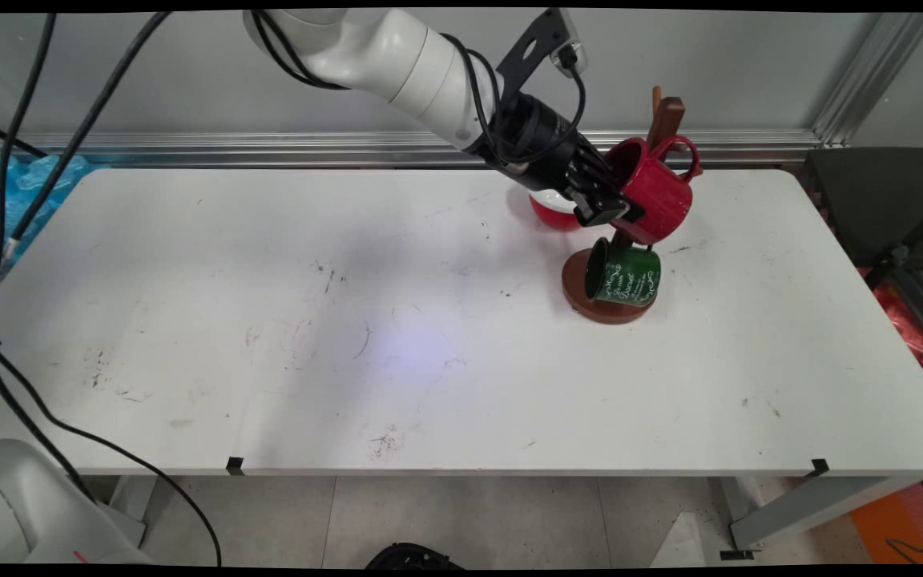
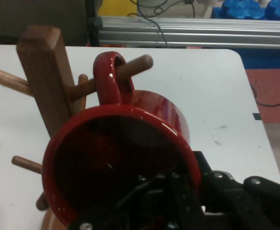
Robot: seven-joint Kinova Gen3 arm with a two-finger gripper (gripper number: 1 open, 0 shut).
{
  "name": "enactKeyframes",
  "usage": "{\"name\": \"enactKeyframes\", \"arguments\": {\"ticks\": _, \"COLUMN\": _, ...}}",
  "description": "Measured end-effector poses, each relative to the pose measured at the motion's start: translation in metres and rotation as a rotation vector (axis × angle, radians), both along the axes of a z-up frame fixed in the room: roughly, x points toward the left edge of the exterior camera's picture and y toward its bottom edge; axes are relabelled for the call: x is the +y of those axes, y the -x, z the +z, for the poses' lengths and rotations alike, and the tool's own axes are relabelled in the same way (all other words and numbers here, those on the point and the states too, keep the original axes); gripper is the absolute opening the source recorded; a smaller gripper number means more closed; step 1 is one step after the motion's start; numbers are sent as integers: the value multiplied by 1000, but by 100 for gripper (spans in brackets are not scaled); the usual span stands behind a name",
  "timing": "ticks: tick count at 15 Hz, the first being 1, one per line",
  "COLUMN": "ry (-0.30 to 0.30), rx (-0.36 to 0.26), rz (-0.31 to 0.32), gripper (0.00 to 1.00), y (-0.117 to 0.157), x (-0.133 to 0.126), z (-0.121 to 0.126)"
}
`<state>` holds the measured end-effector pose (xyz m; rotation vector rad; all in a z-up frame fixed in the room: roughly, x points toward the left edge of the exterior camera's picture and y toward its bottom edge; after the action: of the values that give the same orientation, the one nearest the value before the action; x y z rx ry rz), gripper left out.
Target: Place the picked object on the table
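My gripper [image 1: 618,207] is shut on the rim of a red mug [image 1: 658,196], one finger inside and one outside. The mug [image 2: 125,158] lies tilted, its mouth toward the hand, and its handle [image 2: 110,79] is looped over a peg [image 2: 130,67] of the wooden mug tree [image 1: 666,120]. In the hand view the tree's post [image 2: 49,76] stands left of the mug. A green mug [image 1: 623,275] with white lettering hangs low on the same tree, above its round brown base [image 1: 578,288].
A red and white bowl [image 1: 551,210] sits on the white table [image 1: 349,320] just behind the gripper, partly hidden by it. Black cables hang at the left. The table's right edge is well away from the mug tree.
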<state>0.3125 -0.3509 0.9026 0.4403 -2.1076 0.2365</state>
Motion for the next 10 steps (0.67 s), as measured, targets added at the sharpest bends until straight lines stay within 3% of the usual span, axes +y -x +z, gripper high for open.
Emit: {"name": "enactKeyframes", "arguments": {"ticks": 10, "ry": -45, "rx": 26, "rz": -30, "gripper": 0, "y": 9, "x": 27, "z": 22}}
